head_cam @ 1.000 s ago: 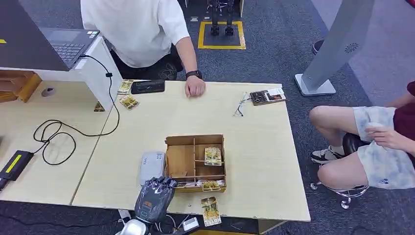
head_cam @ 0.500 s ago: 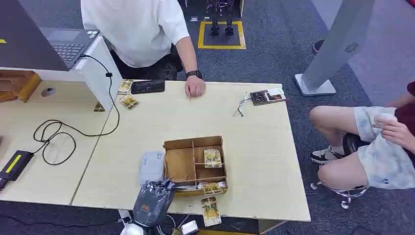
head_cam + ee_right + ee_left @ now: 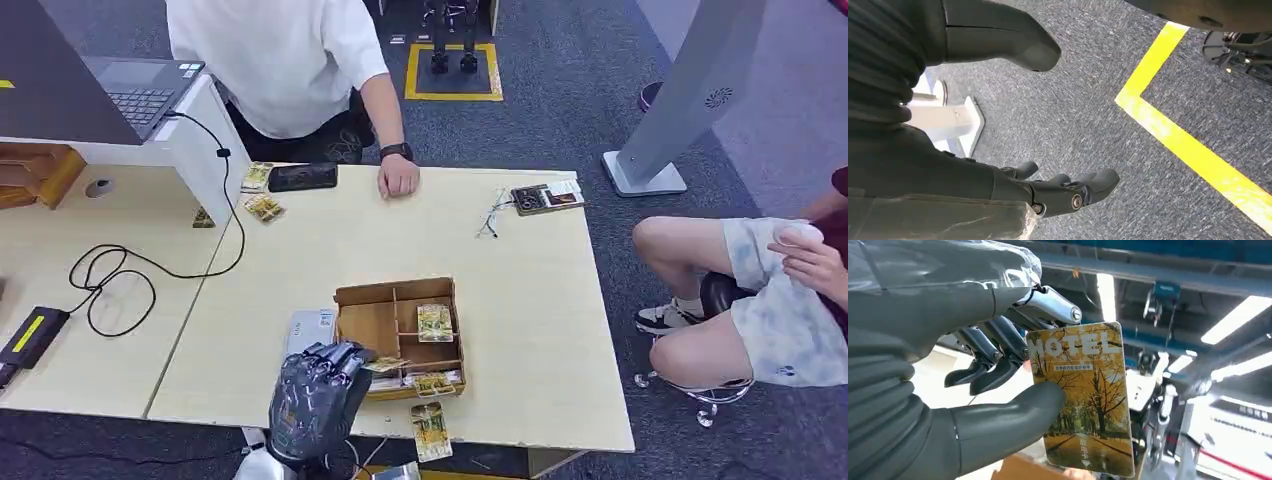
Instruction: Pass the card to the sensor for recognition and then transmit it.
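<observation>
One card, long axis running out from the pinching left hand

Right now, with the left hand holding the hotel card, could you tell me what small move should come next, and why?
Probably keep raising the card and turning it away from the table, to pass it on: the left hand already pinches it well above the table, and is still rising.

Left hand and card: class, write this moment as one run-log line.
left hand: holds hotel card between thumb and fingers | sensor: on table beside wooden box | right hand: open, above carpet
</observation>
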Robot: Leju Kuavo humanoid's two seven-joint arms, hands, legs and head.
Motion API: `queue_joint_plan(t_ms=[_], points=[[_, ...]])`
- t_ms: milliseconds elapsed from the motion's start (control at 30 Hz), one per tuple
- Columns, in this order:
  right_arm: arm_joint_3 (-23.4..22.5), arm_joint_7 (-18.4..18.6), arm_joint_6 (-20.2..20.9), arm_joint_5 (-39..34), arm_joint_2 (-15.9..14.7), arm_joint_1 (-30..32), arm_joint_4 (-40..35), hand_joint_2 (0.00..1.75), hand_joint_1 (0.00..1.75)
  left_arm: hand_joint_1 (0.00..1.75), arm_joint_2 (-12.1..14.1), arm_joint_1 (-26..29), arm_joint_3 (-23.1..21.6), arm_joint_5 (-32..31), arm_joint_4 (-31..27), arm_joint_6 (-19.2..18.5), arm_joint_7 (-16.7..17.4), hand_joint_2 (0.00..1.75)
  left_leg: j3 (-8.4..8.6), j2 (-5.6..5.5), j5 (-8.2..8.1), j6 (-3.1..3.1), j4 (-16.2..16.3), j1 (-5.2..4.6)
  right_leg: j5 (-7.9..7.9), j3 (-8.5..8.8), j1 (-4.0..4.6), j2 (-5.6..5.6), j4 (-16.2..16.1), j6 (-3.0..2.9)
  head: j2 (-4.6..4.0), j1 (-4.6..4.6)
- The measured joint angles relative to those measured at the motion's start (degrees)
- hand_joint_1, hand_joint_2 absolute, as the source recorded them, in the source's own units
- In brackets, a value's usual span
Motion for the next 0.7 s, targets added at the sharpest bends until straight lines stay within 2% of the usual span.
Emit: queue_joint_plan(t_ms=[167, 233, 300, 400, 467, 700], points=[[0.5, 0.3, 0.0, 0.0, 0.0, 0.1, 0.0, 1.75, 0.0, 1.75, -4.2, 1.5, 5.1, 5.0, -1.7, 0.0, -8.8, 1.75, 0.0, -0.01, 0.0, 0.0, 0.0, 0.01, 0.0, 0.0, 0.0, -0.01, 0.0, 0.0, 0.0, 0.0], [0.8, 0.7, 0.0, 0.0, 0.0, 0.1, 0.0, 1.75, 0.0, 1.75, -6.0, 1.6, 7.2, 6.8, -1.7, 0.0, -10.7, 1.75, 0.0, -0.01, 0.0, 0.0, 0.0, 0.01, 0.0, -0.01, 0.0, -0.01, 0.0, 0.0, 0.0, 0.0], [1.1, 1.0, 0.0, 0.0, 0.0, 0.1, 0.0, 1.75, 0.0, 1.75, -7.1, 1.1, 8.6, 6.9, -1.5, 0.0, -9.9, 1.75, 0.0, 0.0, 0.0, 0.0, 0.0, 0.01, 0.0, -0.01, 0.0, 0.0, 0.0, 0.0, 0.0, 0.02], [1.6, 1.0, 0.0, 0.0, 0.1, 0.1, 0.0, 1.75, 0.0, 1.75, -7.4, 0.4, 9.1, 7.2, -1.2, 0.0, -7.7, 1.75, 0.01, 0.0, 0.0, 0.0, 0.0, 0.01, 0.0, -0.01, 0.0, 0.0, 0.0, 0.0, 0.0, 0.02], [2.2, 1.2, 0.2, 0.0, 0.2, 0.0, 0.0, 1.75, 0.0, 1.75, -7.2, -1.2, 9.1, 8.4, 0.3, 0.0, -4.0, 1.75, 0.01, -0.02, 0.01, -0.01, 0.0, 0.01, 0.0, 0.0, 0.0, -0.02, 0.0, 0.0, 0.0, 0.0], [3.0, 1.2, 0.2, 0.0, 0.3, 0.0, 0.0, 1.75, 0.0, 1.75, -7.2, -3.6, 9.1, 8.8, 3.0, 0.0, -2.8, 1.75, 0.01, -0.01, 0.02, -0.02, 0.0, 0.01, 0.01, 0.0, 0.0, 0.0, 0.0, -0.01, 0.0, 0.0]])
